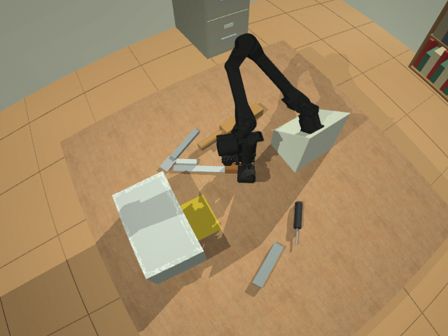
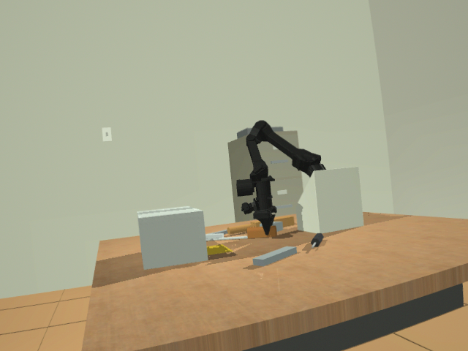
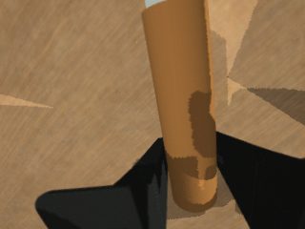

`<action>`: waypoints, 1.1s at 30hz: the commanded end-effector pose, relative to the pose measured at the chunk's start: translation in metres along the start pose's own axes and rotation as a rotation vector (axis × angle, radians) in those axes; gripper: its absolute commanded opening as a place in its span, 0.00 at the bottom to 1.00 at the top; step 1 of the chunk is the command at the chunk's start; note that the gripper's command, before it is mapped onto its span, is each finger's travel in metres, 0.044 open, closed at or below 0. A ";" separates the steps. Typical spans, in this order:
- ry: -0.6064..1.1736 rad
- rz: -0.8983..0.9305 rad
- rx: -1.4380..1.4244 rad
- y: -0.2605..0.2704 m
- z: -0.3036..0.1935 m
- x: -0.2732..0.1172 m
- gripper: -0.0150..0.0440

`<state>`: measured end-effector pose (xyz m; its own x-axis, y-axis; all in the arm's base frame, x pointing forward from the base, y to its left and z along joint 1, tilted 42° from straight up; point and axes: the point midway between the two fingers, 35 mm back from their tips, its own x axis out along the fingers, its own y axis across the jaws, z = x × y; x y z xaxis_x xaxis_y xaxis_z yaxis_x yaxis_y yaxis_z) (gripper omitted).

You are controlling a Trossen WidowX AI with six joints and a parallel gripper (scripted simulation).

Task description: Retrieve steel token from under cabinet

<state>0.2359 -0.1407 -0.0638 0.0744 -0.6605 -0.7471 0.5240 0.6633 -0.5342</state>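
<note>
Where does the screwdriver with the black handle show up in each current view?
Top: right of centre, below the middle; screwdriver.
Exterior: right of centre, at the foot of the pale block.
Wrist: not in it.
Shared landmark: the orange handle at the gripper.

The single arm (image 1: pixel 236 85) (image 2: pixel 254 151) rises from its mount, bends at a high elbow (image 1: pixel 247 43) (image 2: pixel 261 126) and descends to the wrist (image 1: pixel 246 126) (image 2: pixel 259 170). The forearm slopes slightly; the wrist section points down toward the bench. The jaws (image 1: pixel 246 174) (image 2: pixel 268 231) are closed on an orange handle, one finger on each side, low over the bench and inward from all its edges and corners.
</note>
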 end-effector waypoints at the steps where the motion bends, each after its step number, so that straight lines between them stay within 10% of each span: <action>1: -0.003 -0.003 0.049 -0.001 0.001 0.000 0.25; 33: -0.003 -0.001 0.084 0.032 0.003 0.000 0.25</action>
<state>0.2521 -0.1240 -0.0774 0.0725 -0.6630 -0.7451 0.5937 0.6289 -0.5019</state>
